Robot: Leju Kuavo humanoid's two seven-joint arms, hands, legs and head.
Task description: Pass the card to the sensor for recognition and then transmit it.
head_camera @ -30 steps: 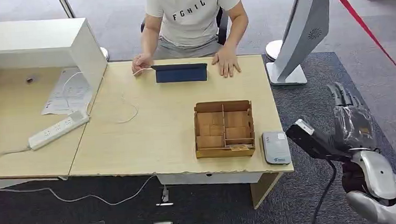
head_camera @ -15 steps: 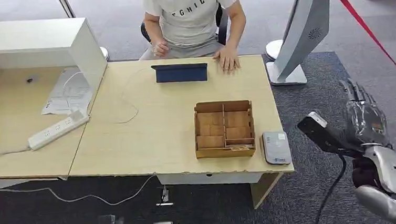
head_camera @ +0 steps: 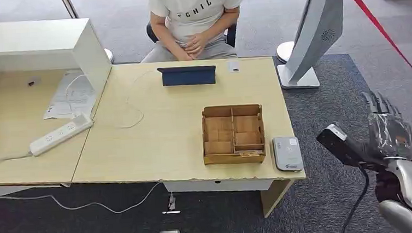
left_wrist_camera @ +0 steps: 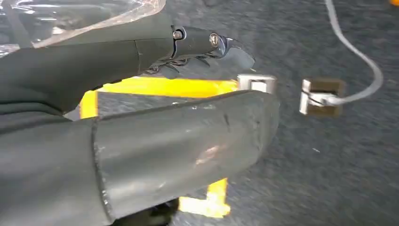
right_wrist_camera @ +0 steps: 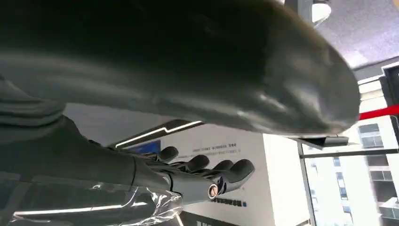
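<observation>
While hanging well to the right of the wooden box point(head_camera: 233, 134) with the right robot hand point(head_camera: 389, 131) spread wide and empty, faces a long reach to the card point(head_camera: 234, 66), lying flat on the counter point(head_camera: 156, 136) beyond the box. Could fail to lift so thin a card off the flat surface, or push it on toward the person point(head_camera: 194, 18). Might clip the box in passing, or nudge the sensor point(head_camera: 287, 153) just right of the box. Gets no help from the left robot hand point(left_wrist_camera: 141, 141), fingers straight and empty, low over the floor.
</observation>
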